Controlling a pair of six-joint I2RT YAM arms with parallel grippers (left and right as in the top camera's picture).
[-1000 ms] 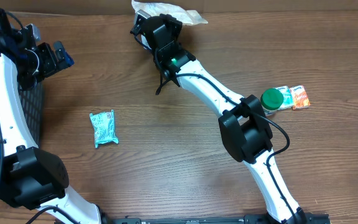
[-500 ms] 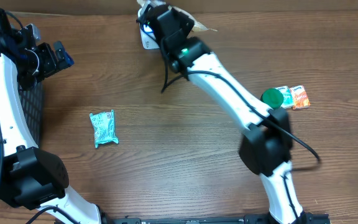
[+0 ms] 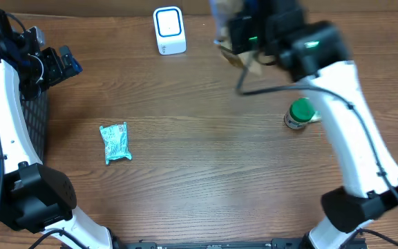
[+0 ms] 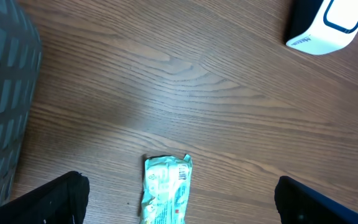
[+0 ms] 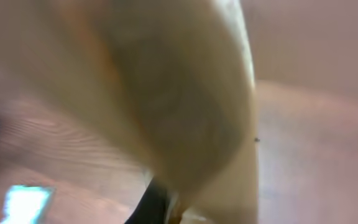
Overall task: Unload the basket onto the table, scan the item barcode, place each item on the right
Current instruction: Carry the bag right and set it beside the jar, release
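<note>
A second ago the right arm is bent over the upper middle of the overhead view, hiding the scanner under its wrist and the bag. Now the arm is swept to the upper right, motion-blurred, and the scanner [image 3: 169, 30] stands uncovered on the tabletop [image 3: 206, 159] at the top edge. The bag goes with the arm, so the pass over the scanner looks finished, or else abandoned; nothing shows whether the code is read.

The right tool [image 3: 235, 38] is closed, and the tan, crinkled bag [image 3: 249, 61] appears pinched in it, hanging just below and left of the tool. In the right wrist view the bag [image 5: 166, 93] fills about half the frame as a blur. The scanner now lies well apart from the tool, to its left.

The left tool [image 3: 64, 61] is wide open and empty at the upper left. A teal packet [image 3: 115, 142] lies untouched at centre left, and a green-lidded jar [image 3: 300, 113] stands at right.
</note>
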